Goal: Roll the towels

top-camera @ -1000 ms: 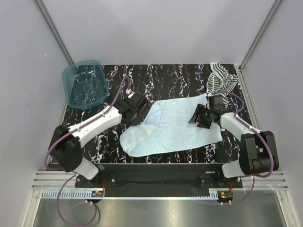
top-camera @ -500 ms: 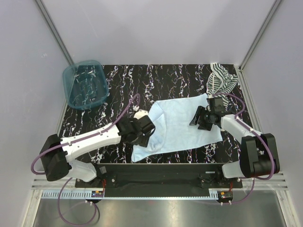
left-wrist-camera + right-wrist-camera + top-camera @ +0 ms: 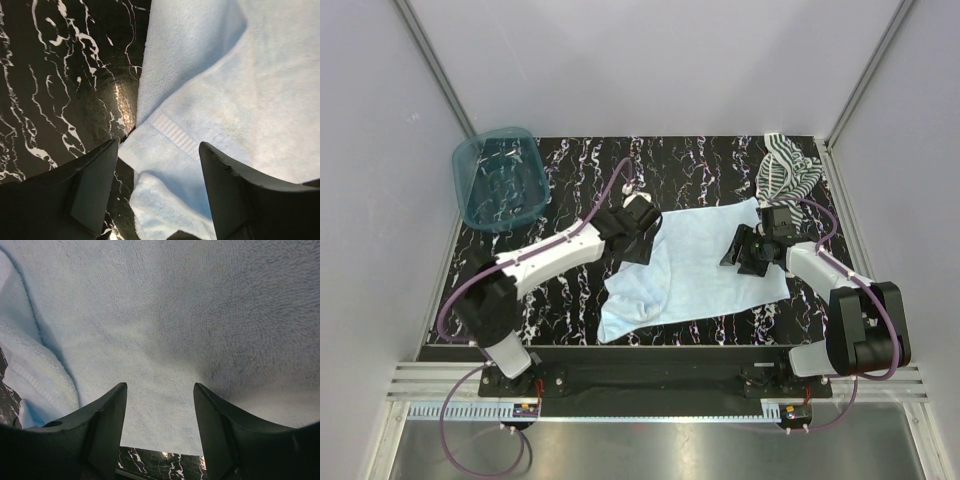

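The pale blue towel lies across the middle of the black marbled table, its left end doubled over into a thick fold. My left gripper hangs open over that fold's back edge. In the left wrist view the towel's hem band sits between the spread jaws of that gripper. My right gripper stands open low over the towel's right part, nothing between its jaws but flat cloth. The striped towel lies bunched at the back right corner.
A teal plastic basket stands at the back left of the table. White walls and metal frame posts close in the table on three sides. Bare marbled table stretches between the basket and the striped towel.
My left gripper went from shut to open, letting go of the blue towel's left end, swung toward the front, then came back. That end now lies folded further right. The right arm stayed put.
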`<action>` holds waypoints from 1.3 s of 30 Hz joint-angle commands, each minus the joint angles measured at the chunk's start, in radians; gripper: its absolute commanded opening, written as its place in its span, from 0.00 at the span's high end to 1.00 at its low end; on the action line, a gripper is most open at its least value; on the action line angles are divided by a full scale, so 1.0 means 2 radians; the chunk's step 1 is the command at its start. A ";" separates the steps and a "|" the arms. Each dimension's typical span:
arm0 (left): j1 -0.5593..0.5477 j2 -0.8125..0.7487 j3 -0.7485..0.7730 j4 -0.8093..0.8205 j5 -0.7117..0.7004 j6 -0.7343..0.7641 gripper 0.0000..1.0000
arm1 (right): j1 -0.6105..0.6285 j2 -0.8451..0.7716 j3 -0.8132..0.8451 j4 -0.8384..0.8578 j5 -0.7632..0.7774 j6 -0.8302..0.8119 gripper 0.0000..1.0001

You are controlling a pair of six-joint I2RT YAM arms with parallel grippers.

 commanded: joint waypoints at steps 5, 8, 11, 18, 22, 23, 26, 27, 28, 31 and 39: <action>0.053 -0.025 -0.093 0.080 0.056 -0.024 0.32 | 0.000 -0.009 0.004 -0.006 0.003 -0.015 0.37; 0.067 -0.030 -0.128 0.087 0.060 -0.024 0.33 | 0.000 -0.002 0.006 -0.003 -0.003 -0.013 0.37; 0.072 -0.027 -0.147 0.097 0.065 -0.022 0.34 | 0.000 0.008 0.011 0.000 -0.005 -0.013 0.37; 0.078 -0.008 -0.160 0.118 0.086 -0.025 0.41 | 0.000 0.011 0.010 -0.003 0.001 -0.015 0.37; 0.081 -0.003 -0.168 0.129 0.103 -0.028 0.58 | 0.000 0.012 0.007 -0.003 0.004 -0.017 0.37; 0.080 -0.005 -0.172 0.130 0.106 -0.030 0.63 | -0.001 0.011 0.006 -0.003 0.004 -0.017 0.37; 0.081 -0.009 -0.180 0.130 0.105 -0.030 0.70 | 0.000 0.012 0.005 -0.005 0.007 -0.018 0.37; 0.081 -0.011 -0.182 0.130 0.105 -0.030 0.71 | 0.000 0.013 0.005 -0.004 0.007 -0.018 0.37; 0.081 -0.012 -0.183 0.128 0.103 -0.030 0.73 | 0.000 0.012 0.005 -0.005 0.007 -0.019 0.37; 0.081 -0.018 -0.190 0.127 0.103 -0.030 0.77 | 0.000 0.013 0.006 -0.005 0.008 -0.019 0.37; 0.082 -0.032 -0.196 0.124 0.103 -0.020 1.00 | 0.000 0.013 0.006 -0.006 0.010 -0.020 0.37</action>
